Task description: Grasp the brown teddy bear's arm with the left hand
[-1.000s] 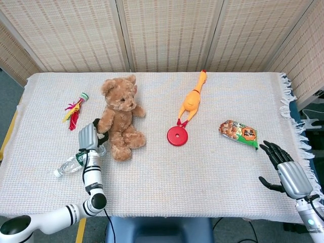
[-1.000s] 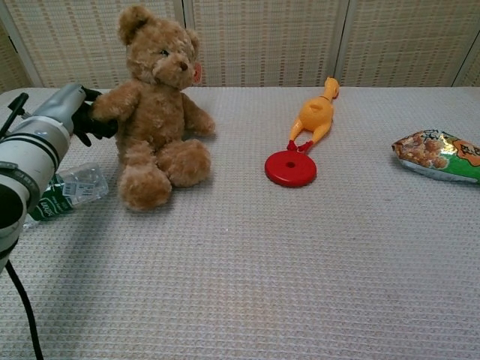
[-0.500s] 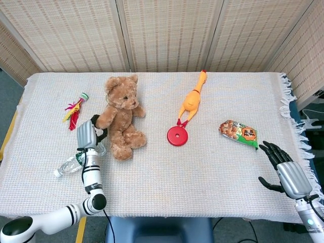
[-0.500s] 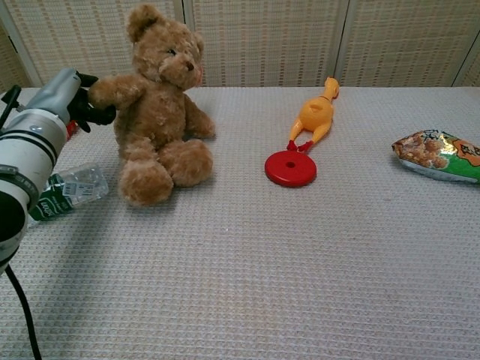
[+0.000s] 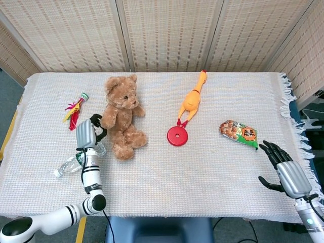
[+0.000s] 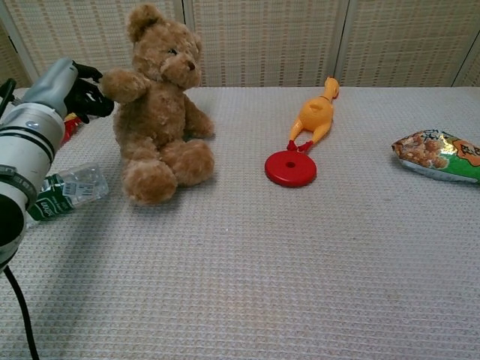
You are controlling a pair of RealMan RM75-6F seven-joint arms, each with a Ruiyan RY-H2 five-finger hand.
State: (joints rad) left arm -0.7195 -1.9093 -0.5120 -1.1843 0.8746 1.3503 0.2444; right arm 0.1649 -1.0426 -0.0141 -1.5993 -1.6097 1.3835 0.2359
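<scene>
The brown teddy bear (image 5: pixel 121 119) (image 6: pixel 161 112) sits upright left of the table's middle, its near arm (image 6: pixel 124 82) sticking out sideways. My left hand (image 5: pixel 87 132) (image 6: pixel 64 94) is just left of that arm. Its dark fingers (image 6: pixel 94 97) are spread on either side of the paw's tip and no longer wrap the arm. My right hand (image 5: pixel 283 167) hangs open over the table's right front corner, with nothing in it, and shows only in the head view.
A crushed plastic bottle (image 6: pixel 67 191) lies under my left forearm. A red-yellow feather toy (image 5: pixel 75 109) lies far left. A rubber chicken (image 5: pixel 192 98), a red disc (image 5: pixel 177 135) and a snack packet (image 5: pixel 239 132) lie to the right.
My left hand raised the bear's arm and its fingers slid off the arm toward the paw's tip.
</scene>
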